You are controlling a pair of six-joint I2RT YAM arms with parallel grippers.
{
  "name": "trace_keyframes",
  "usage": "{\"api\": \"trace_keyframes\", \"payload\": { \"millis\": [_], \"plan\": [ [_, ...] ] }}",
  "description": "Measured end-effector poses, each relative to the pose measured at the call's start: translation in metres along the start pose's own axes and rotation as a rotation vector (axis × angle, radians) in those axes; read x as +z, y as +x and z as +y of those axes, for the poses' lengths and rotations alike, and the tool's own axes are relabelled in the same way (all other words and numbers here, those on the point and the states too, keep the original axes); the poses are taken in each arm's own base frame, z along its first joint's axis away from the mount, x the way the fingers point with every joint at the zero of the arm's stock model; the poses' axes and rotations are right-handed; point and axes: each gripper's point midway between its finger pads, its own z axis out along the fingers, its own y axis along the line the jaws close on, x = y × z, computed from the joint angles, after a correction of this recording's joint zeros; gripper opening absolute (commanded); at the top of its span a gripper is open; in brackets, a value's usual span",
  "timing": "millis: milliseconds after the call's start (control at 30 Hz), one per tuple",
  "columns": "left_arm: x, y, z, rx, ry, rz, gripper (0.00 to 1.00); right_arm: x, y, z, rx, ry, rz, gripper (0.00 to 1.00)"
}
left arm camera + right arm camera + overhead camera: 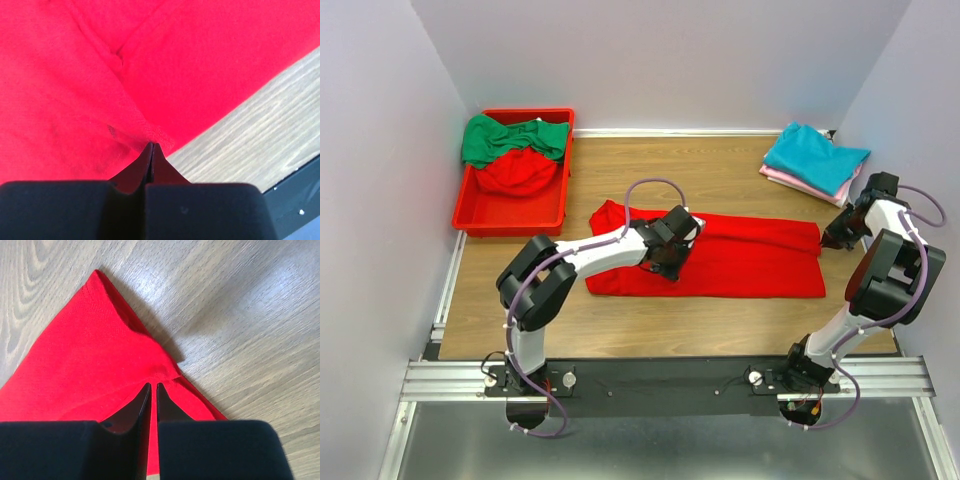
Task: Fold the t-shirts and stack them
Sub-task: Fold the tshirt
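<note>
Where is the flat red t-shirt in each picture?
Top view: the red t-shirt lies flat across the table's middle.
Left wrist view: the red t-shirt fills the top and left.
Right wrist view: one pointed corner of the red t-shirt shows, left of centre.
Shared landmark: the wooden table, bare beside the shirt in every view.

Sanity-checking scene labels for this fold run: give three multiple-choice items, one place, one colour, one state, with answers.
1. Where is the folded stack?
A) far right of the table
B) inside the red bin
C) beside the left arm's base
2. What colour is the stack's top t-shirt?
A) pink
B) green
C) teal
3. The left gripper is:
A) wide open
B) shut on the red t-shirt at its edge
C) gripping the bin
Answers: 1 A, seen far right from above; 2 C, teal covers the pink t-shirt; 3 B, it pinches the puckered hem.
</note>
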Motion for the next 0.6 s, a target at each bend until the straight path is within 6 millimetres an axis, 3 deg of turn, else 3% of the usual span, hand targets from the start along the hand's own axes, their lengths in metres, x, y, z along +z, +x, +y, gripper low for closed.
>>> {"api": "trace_keyframes", "payload": {
  "millis": [300,600],
  "plan": [
    [-0.023,0.005,-0.002,-0.020,0.011,-0.027,0.00,-0.003,-0.005,0.002,-0.004,-0.004,-0.011,0.14],
    [-0.026,0.009,-0.002,-0.039,0.009,-0.022,0.00,-0.004,-0.005,0.002,-0.004,-0.004,-0.011,0.14]
  ]
}}
